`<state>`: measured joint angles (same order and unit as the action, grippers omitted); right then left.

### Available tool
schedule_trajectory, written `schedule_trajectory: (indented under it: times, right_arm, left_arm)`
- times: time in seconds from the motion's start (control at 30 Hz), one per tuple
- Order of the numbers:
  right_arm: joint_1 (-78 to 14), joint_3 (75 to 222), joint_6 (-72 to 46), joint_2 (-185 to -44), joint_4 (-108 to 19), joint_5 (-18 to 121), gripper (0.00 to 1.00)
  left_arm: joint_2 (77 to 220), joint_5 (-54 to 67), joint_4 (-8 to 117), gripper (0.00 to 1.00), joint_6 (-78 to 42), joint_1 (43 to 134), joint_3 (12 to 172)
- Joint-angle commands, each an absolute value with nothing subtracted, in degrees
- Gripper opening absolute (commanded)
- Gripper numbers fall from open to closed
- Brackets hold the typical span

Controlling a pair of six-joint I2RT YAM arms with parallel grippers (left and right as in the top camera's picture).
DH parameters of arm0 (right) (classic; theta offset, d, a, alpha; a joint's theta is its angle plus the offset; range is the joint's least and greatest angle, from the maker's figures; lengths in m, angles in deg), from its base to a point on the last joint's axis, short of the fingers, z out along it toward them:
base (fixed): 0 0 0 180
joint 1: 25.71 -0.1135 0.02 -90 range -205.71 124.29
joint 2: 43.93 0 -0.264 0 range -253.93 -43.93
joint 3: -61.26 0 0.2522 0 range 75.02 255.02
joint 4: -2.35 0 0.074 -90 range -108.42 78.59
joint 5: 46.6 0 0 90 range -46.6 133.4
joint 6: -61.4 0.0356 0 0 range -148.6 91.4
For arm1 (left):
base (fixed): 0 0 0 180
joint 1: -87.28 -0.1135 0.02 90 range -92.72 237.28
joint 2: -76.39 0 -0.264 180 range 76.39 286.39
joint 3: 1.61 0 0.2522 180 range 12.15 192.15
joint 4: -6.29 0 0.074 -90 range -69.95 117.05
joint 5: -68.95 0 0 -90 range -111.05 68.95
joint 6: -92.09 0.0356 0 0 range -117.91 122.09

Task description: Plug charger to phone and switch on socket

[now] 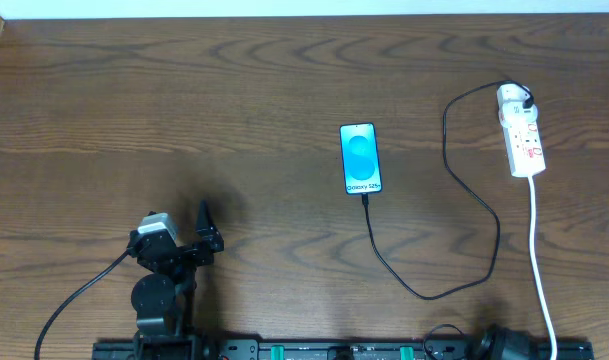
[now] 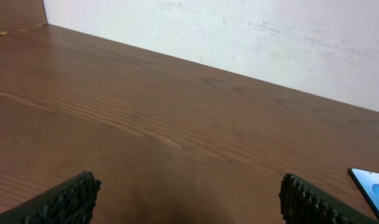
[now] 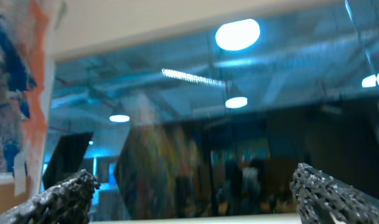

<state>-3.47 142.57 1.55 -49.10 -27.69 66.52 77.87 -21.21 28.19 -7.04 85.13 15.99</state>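
**Overhead view.** The phone (image 1: 360, 158) lies flat near the middle of the table (image 1: 184, 100), with its screen up and lit cyan. The charger (image 1: 446, 150) meets the phone's short edge on the robot side. Its connector tip is too small to confirm as fully seated. The cable runs toward the robot, loops right and back across the table, and ends at a black adapter (image 1: 521, 98). The adapter sits on the far end of the socket (image 1: 524, 140), which lies at the far right of the table. The socket's red switch marks are visible, but their position cannot be read. The white cord (image 1: 540, 260) leaves the socket's other end and runs to the robot-side edge. The left arm (image 1: 162, 270) stands at the left, well apart from the phone. The left gripper (image 1: 208, 225) is seen from above here, with only one finger clear, so its opening is unreadable. Of the right arm, only a dark base (image 1: 504, 344) shows, cut off by the frame.

**Left wrist view.** The left gripper's fingers (image 2: 71, 199) stand wide apart over bare table with nothing between them. One cropped corner of the phone (image 2: 373, 186) shows at the right edge. A pale wall (image 2: 270, 37) rises behind the table.

**Right wrist view.** The right gripper (image 3: 192, 202) points upward, away from the table. Its fingers (image 3: 326, 193) are spread wide and hold nothing. The background is blurred, and only ceiling lights (image 3: 238, 34) are distinct.
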Motion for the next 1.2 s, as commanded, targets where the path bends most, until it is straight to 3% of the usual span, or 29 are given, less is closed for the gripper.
schedule_trajectory:
  times: [0.0,0.23,0.53,1.17]
  right_arm:
    - [-3.19,136.71,3.28,-48.53,-27.51,70.39,0.99]
    - [-3.19,124.38,3.28,-48.53,-28.65,73.40,0.99]
    - [-3.19,115.92,3.28,-48.53,-28.82,60.18,0.99]
    - [-3.21,112.67,3.32,-48.55,-33.35,62.58,0.99]
  left_arm:
    - [78.17,-21.58,30.03,0.93,-6.53,84.99,15.00]
    - [78.17,-21.58,30.03,0.94,-6.53,84.99,15.00]
    - [78.17,-21.58,30.03,0.93,-6.53,84.99,15.00]
    - [78.17,-21.58,30.01,0.93,-6.53,84.99,15.00]
